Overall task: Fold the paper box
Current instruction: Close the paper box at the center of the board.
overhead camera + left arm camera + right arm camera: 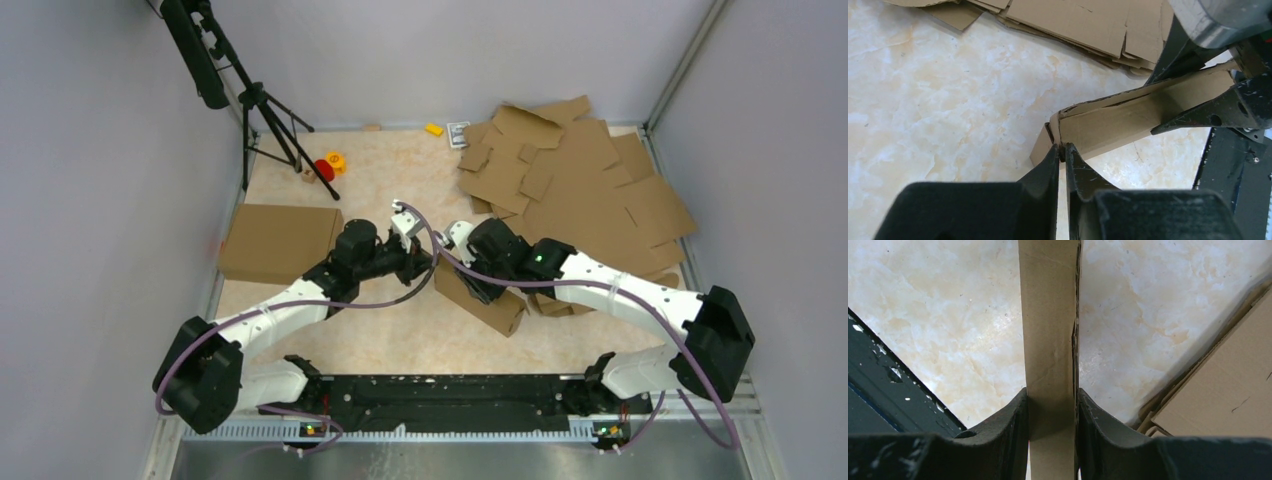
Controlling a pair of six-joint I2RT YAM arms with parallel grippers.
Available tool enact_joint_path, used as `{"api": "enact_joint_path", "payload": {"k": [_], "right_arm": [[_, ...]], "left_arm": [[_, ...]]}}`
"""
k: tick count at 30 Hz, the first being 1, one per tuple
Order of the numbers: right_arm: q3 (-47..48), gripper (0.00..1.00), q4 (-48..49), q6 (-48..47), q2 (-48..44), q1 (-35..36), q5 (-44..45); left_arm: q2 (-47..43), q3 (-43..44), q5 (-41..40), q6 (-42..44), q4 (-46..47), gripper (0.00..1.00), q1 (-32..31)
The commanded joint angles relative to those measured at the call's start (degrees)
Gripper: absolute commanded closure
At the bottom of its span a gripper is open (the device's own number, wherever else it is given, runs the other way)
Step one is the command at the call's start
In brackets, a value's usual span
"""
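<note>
The left end effector (1062, 149), nearly closed, pinches a corner edge of the brown corrugated cardboard paper box (1128, 117) at its tips. The right end effector (1052, 402), partly open, clamps a wall. That shallow corner pinch may slip, letting folds spring back.

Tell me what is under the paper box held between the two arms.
Only the pale marbled table shows around and below the paper box; a stack of flat cardboard lies off to one side. The patch directly under the box is covered by it.
</note>
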Motion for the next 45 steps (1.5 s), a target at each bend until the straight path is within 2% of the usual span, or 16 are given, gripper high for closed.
{"api": "enact_joint_path", "payload": {"k": [1,5,7,13,20,24,25,30,35,43,45], "right_arm": [[0.9,0.87,0.2,-0.4,0.5,0.7,2.0],[0.6,0.87,0.6,-0.4,0.3,0.7,0.8],[0.8,0.87,0.4,-0.4,0.5,0.6,0.3],[1.5,0.87,0.1,-0.4,0.7,0.6,-0.4],[2.2,0.87,-0.4,-0.2,1.8,0.7,-1.2],[2.4,0.87,-0.7,-0.1,1.9,0.7,-1.2],[2.4,0.87,-0.8,-0.1,1.8,0.7,-1.2],[2.1,0.87,-0.8,0.0,1.7,0.7,-1.3],[2.4,0.87,-1.0,0.1,1.8,0.7,-1.2],[2.8,0.87,-1.4,0.1,2.1,0.7,-1.2],[2.7,0.87,-1.3,0.2,2.0,0.6,-1.2]], "left_arm": [[-1.6,1.5,-2.4,-0.9,-1.3,0.83,-0.2],[-3.3,0.4,-3.9,-2.1,0.7,0.56,0.1],[-4.0,1.0,-4.7,-2.3,0.5,0.52,0.8],[-3.4,4.8,-3.9,-1.2,-2.1,0.52,1.6],[1.7,9.0,0.5,0.8,-5.4,0.57,1.5],[4.9,11.9,3.1,1.2,-8.0,0.68,1.5],[5.1,12.2,3.3,1.4,-8.4,0.72,1.6],[4.7,12.3,4.7,1.1,-9.0,0.78,1.5],[4.4,12.5,5.8,0.5,-10.8,0.91,1.5],[4.1,11.7,4.3,0.1,-12.6,0.96,1.5],[4.2,11.8,3.4,0.5,-13.1,1.00,1.5]]}}
